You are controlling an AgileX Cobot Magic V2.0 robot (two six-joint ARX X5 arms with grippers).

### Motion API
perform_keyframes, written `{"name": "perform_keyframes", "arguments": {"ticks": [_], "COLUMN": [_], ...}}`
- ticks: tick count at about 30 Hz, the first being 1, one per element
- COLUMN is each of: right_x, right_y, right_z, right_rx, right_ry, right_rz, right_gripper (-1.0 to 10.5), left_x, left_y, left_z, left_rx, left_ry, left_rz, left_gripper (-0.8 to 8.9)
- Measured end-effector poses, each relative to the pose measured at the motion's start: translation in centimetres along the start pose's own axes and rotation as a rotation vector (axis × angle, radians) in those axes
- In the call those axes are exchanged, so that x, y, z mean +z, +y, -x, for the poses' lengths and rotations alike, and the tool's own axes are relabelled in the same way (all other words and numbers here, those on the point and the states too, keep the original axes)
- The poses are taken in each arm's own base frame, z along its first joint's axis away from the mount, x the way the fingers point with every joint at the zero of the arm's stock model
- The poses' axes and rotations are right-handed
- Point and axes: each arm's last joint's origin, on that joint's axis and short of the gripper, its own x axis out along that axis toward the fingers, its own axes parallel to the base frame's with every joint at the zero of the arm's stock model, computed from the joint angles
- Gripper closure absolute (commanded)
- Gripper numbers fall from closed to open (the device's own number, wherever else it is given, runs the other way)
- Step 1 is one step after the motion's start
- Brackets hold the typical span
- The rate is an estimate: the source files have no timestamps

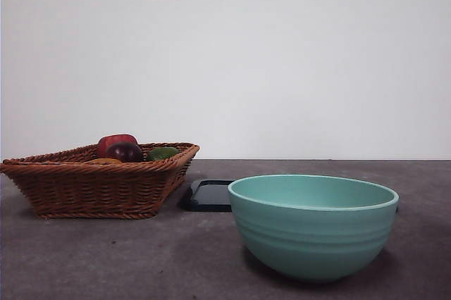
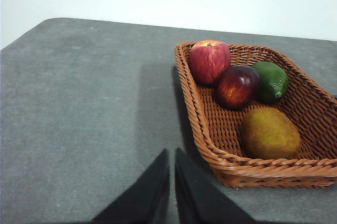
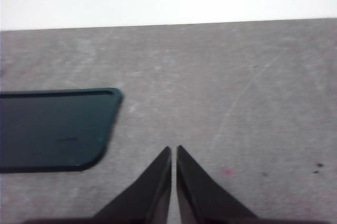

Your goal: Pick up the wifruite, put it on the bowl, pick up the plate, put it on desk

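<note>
Four fruits lie in the wicker basket (image 2: 310,113); the wifruite (image 2: 270,133), lower right of the left wrist picture, lies right of the left gripper (image 2: 172,161), jaws together, nearer than the right gripper (image 3: 174,158), likewise closed.

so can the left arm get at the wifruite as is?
Probably yes. The wifruite lies uncovered at the wicker basket end nearest the left claw, apart from the other fruit.

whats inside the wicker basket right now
Four fruits: a red apple, a dark red-purple fruit, a green fruit and the wifruite. The basket floor beneath them is bare wicker.
</note>
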Motion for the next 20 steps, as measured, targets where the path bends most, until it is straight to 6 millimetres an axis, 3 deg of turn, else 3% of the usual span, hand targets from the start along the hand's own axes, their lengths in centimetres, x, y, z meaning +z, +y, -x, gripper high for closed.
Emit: {"name": "perform_keyframes", "arguments": {"ticks": [5,8,13,20], "right_x": [0.2,1.7,5.1,8.3], "right_y": [0.0,0.3,0.7,1.2], "right_z": [0.1,0.6,1.8,2.1], "right_rx": [0.003,0.012,-0.01,0.0], "right_ry": [-0.002,-0.046,-0.136,-0.086], "right_rz": [-0.086,-0.131,-0.174,-0.214], "right_gripper": [9.4,9.4,9.4,9.4], "left_x": [0.1,0.6,3.2,6.3], "left_y": [0.0,-0.1,-0.3,-0.6], "left_z": [0.0,0.2,1.2,2.7], "left_rx": [0.0,0.0,0.006,-0.005], "left_ry": [0.0,-0.004,-0.095,-0.174], "left_rz": [0.004,0.02,0.072,0.13], "left_gripper": [7.98,7.98,7.98,7.98]}}
